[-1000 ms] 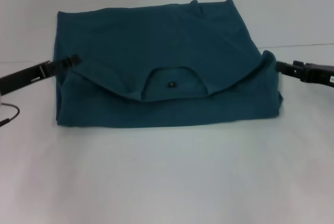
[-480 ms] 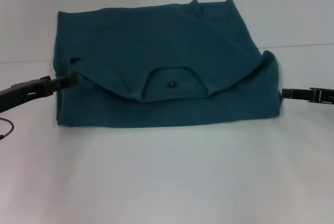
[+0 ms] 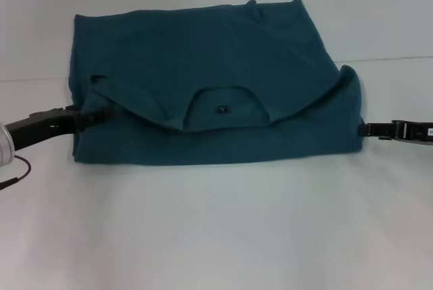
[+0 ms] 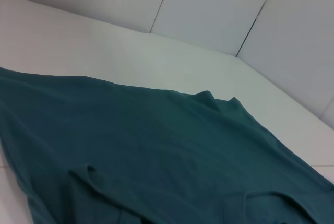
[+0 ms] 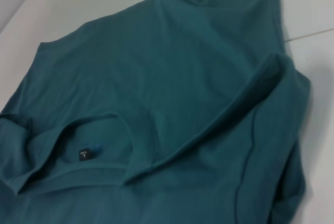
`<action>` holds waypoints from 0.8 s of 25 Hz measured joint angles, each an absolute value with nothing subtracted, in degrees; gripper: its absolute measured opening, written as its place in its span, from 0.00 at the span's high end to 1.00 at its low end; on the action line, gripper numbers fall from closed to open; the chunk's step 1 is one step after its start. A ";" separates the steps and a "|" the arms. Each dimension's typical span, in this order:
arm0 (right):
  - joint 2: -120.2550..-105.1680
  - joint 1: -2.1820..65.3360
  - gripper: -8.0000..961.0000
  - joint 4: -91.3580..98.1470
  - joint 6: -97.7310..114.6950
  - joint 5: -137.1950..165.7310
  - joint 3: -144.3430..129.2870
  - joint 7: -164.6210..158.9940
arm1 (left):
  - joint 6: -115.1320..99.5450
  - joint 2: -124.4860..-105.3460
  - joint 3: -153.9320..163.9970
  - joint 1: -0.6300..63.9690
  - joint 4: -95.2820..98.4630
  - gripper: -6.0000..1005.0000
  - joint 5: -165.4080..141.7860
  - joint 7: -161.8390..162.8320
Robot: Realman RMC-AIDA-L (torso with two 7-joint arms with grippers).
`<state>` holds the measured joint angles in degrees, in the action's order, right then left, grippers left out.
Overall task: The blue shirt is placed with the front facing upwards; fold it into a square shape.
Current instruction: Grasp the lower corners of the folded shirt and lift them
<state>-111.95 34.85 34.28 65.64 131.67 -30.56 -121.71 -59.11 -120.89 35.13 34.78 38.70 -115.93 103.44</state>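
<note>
Near to far: the bare bench (image 3: pixel 216 236) leaves open room in front. Both grippers have dropped to the shirt (image 3: pixel 210 67) sides, left gripper (image 3: pixel 98 115) beside the folded flap, right gripper (image 3: pixel 365 130) at the right hem, probably for the next fold; jaws' state unclear. Far edge lies flat

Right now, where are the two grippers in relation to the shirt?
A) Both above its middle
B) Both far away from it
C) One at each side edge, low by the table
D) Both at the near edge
C: the left gripper is at the blue shirt's left edge and the right gripper at its right edge, both low over the table.
</note>
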 joint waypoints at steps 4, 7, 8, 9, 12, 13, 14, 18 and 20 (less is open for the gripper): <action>-112.74 35.58 0.35 33.73 63.73 131.74 -30.80 -121.73 | -58.37 -120.93 35.43 34.80 38.67 0.08 -115.93 103.44; -112.97 36.30 0.35 32.36 61.73 131.83 -31.35 -121.75 | -58.36 -120.94 35.47 34.80 38.64 0.08 -115.92 103.44; -113.03 36.48 0.35 31.93 61.00 131.83 -31.57 -121.75 | -58.36 -120.94 35.48 34.81 38.63 0.08 -115.92 103.44; -113.10 36.62 0.35 31.60 60.26 131.84 -31.88 -121.76 | -58.34 -120.94 35.48 34.80 38.63 0.08 -115.93 103.44; -113.42 37.01 0.36 30.87 58.13 131.86 -32.97 -121.77 | -58.29 -120.94 35.50 34.80 38.63 0.08 -115.92 103.44; -113.57 37.17 0.36 30.75 57.54 131.86 -33.27 -121.78 | -58.29 -120.94 35.51 34.78 38.63 0.08 -115.92 103.44; -113.65 37.36 0.36 30.58 57.19 131.87 -33.37 -121.78 | -58.28 -120.94 35.51 34.78 38.63 0.08 -115.92 103.44; -113.97 38.23 0.36 29.69 55.90 131.90 -33.56 -121.50 | -58.19 -120.93 35.51 34.76 38.61 0.08 -115.92 103.44; -114.15 38.63 0.36 29.51 55.42 131.91 -33.78 -121.42 | -57.95 -120.93 35.51 34.74 38.57 0.08 -115.92 103.44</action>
<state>-114.15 38.63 29.51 55.42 131.91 -33.78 -121.42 -57.95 -120.93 35.51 34.74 38.57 -115.92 103.44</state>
